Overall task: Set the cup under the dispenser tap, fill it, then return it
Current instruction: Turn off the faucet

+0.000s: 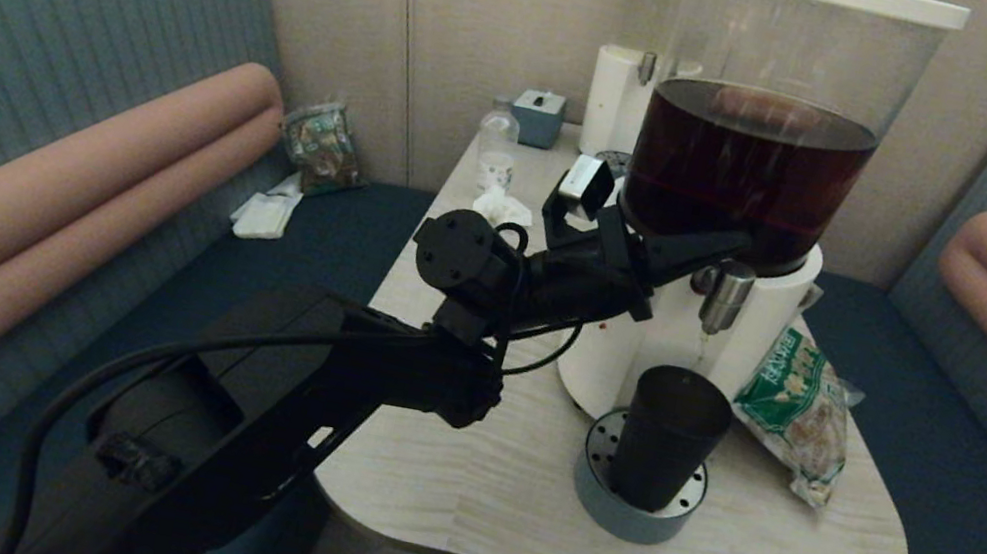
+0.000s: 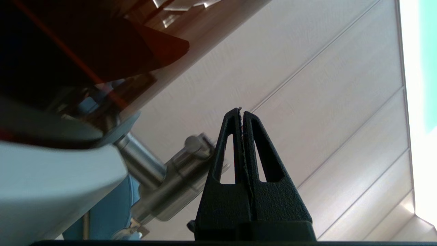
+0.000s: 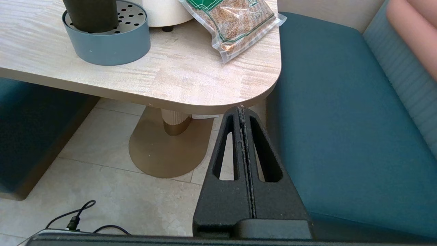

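Left tool (image 1: 731, 245) at tap (image 1: 726, 299), fingers together, pressing tap lever. Thin stream below tap suggests filling under way; return step outstanding. Cup (image 1: 668, 437) upright on drip tray (image 1: 614, 514), directly under tap; fill level not discernible. Tank (image 1: 755, 176) roughly half full, dark liquid. Snack bag (image 1: 797, 410) beside tray on tabletop (image 1: 469, 476). Right tool (image 3: 242, 112) parked below tabletop edge, fingers together, empty.
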Controlling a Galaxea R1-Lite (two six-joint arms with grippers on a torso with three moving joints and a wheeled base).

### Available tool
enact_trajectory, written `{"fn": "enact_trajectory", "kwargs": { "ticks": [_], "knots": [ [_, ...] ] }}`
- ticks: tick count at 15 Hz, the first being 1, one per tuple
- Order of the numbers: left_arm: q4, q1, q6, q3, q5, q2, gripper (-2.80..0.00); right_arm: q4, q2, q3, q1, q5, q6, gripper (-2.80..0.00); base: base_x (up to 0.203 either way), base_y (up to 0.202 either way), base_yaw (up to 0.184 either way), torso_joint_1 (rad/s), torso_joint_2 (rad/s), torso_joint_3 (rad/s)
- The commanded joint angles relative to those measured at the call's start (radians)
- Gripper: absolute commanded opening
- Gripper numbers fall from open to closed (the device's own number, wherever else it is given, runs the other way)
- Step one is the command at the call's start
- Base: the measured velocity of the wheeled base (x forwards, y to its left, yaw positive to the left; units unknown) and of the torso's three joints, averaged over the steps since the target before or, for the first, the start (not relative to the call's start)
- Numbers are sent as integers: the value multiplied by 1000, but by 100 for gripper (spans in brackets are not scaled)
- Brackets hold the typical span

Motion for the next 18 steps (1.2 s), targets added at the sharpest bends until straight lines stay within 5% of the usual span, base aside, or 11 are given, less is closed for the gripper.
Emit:
{"fn": "enact_trajectory", "kwargs": {
  "ticks": [1,12,18],
  "knots": [
    [-6,0,-8,-1,-4,13,-280,0,1,0,0,1,-1,-280,0,0,0,0,0,0],
    [-6,-1,-6,-3,-13,39,-280,0,1,1,0,1,-1,-280,0,0,0,0,0,0],
    [-6,-18,52,-3,-44,54,-280,0,1,2,0,1,-1,-280,0,0,0,0,0,0]
  ]
}}
